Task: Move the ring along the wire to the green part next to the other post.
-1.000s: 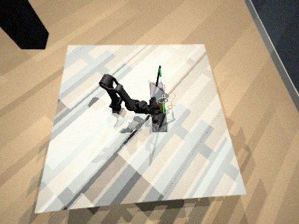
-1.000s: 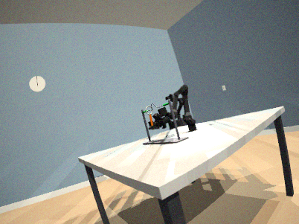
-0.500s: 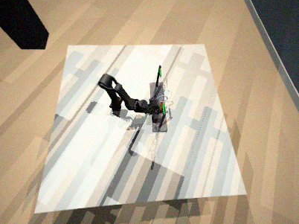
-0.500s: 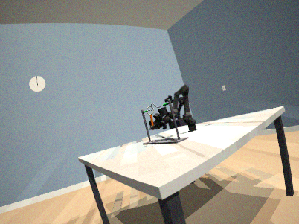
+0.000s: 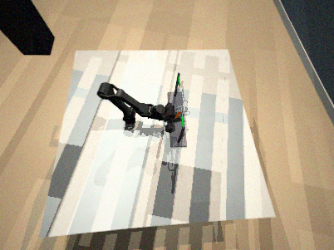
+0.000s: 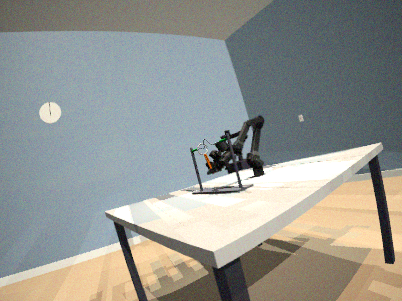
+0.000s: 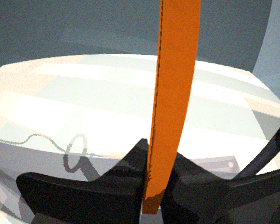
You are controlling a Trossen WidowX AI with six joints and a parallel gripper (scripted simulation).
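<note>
Near the middle of the tabletop (image 5: 233,182), the hand (image 7: 150,178) is closed tightly on the orange handle (image 7: 175,85). The ring (image 6: 202,147) sits on the wire between the posts; advance slowly, wire centred, handle steady.

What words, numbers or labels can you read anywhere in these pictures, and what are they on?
None can be read.
Round wall disc: one dark upright mark, no legible numerals.
Small wall plate: too small to tell.
Orange handle, held in the shut claw: plain, no print.
Posts' base plate and table: no lettering visible.
</note>
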